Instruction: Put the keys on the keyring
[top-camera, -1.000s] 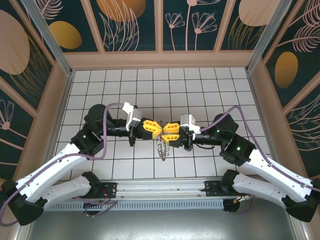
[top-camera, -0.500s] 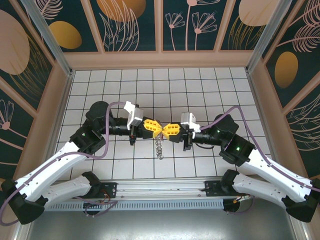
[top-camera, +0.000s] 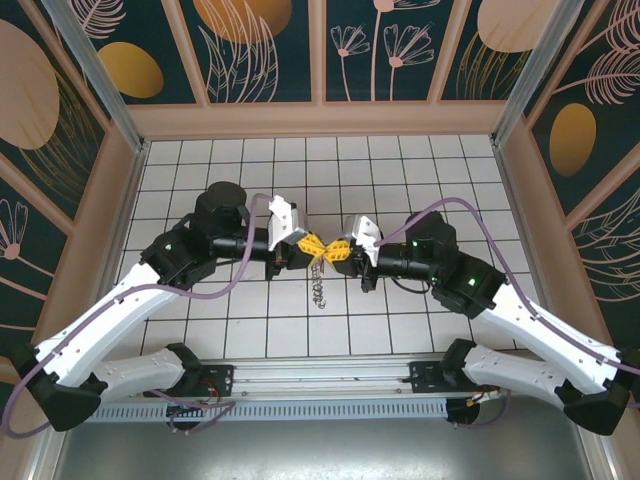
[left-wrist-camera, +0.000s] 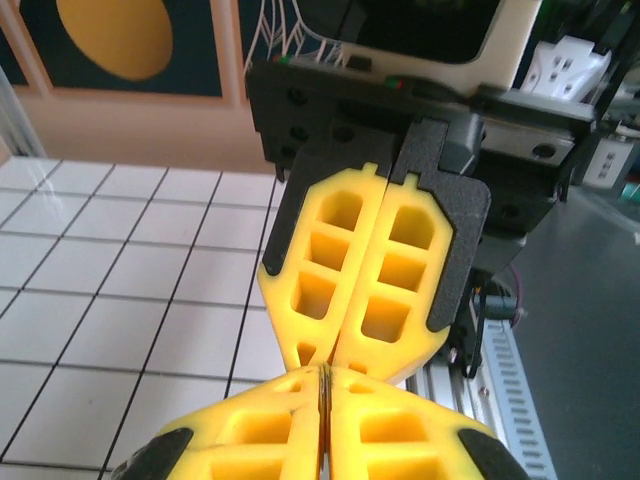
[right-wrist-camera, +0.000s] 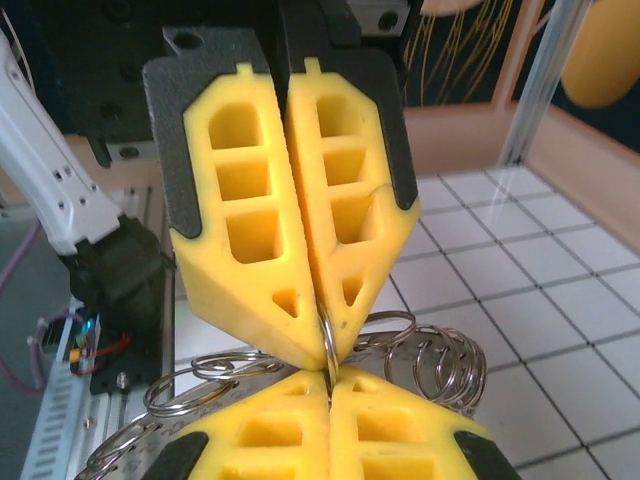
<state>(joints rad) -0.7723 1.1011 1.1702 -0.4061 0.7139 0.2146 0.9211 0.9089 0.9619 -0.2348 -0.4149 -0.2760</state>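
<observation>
1. Patterned walls box in the tiled floor at 9, 12 and 3 o'clock. A metal rail closes the 6 o'clock edge.
2. From above, the widest stretch of open tiles runs from mid-floor toward 12 o'clock. Narrower strips lie between each elbow and the side walls at 9 and 3.
3. The left arm reaches in from 7 o'clock and the right arm from 5 o'clock.
4. The left gripper and the right gripper meet tip to tip near mid-floor, raised above the tiles. Each has its fingers pressed together.
5. The keyring dangles from that meeting point toward 6 o'clock as a string of metal loops, well apart from the rail.
6. In the right wrist view, one thin loop of the keyring leaves the seam of the left gripper and enters the seam of the right gripper. Both are clamped on it, and spare loops fan out at 4 and 8 o'clock.
</observation>
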